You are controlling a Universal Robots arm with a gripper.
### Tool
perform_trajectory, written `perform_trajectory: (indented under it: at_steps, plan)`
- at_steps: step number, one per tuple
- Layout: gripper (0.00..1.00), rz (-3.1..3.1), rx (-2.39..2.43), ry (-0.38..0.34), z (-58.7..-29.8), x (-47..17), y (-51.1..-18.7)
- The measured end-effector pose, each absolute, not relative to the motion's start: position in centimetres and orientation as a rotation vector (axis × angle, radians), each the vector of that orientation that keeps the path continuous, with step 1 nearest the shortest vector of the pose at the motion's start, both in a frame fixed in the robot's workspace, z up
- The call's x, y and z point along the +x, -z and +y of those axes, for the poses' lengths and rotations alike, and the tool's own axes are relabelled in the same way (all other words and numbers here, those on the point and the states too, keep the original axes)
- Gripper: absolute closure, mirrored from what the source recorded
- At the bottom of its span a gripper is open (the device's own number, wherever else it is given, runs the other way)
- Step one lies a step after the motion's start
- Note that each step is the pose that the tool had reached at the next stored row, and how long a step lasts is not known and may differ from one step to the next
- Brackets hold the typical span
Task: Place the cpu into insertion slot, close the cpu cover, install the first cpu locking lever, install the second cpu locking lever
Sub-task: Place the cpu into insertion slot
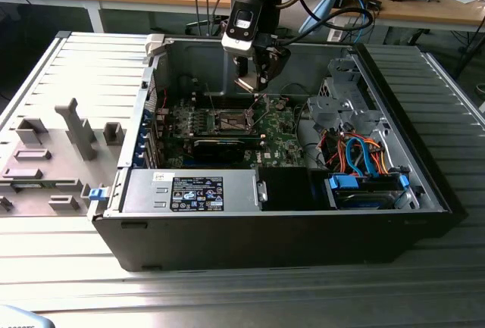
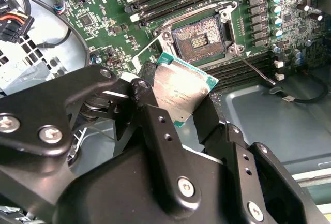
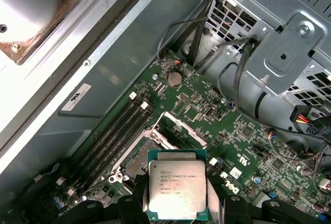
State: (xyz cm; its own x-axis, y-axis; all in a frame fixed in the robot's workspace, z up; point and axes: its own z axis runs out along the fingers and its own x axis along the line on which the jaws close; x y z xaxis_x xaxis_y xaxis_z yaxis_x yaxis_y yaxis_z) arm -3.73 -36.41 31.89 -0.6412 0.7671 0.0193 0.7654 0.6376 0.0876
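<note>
In the exterior view, the gripper (image 1: 254, 82) is hanging inside the open case (image 1: 265, 229), just above the green board (image 1: 280, 142). The case is lying on its side on a ribbed metal table (image 1: 227, 298). The slot (image 1: 231, 121) is sitting on the board, below the gripper and slightly toward the exterior view's left.

In the second wrist view, the gripper is clamping the cpu (image 2: 183, 87) by two opposite edges between its black fingers (image 2: 155, 125), with the silver top facing the camera. The cpu is hanging in the air above the board, near the slot (image 2: 199, 36) but not in it. The slot is lying uncovered, its brownish-gold centre showing. A thin lever (image 2: 253, 69) is angling away from one of its corners.

In the first wrist view, the cpu (image 3: 177, 190) is sitting pinched between the fingers, a green rim showing around its metal top. From this camera it is overlapping one corner of the slot (image 3: 139, 159). The cover (image 3: 183, 128) seems to be standing open along the slot's edge. A grey drive cage (image 3: 289, 53) and dark cables (image 3: 232, 79) are lying beyond the board.
</note>
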Motion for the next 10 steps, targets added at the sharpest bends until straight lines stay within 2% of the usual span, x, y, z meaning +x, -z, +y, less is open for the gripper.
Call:
perform_trajectory:
  at_steps: [10]
  plan:
    - [0.46, 2.815, 1.341, -0.136, -36.41, -3.73, -31.89]
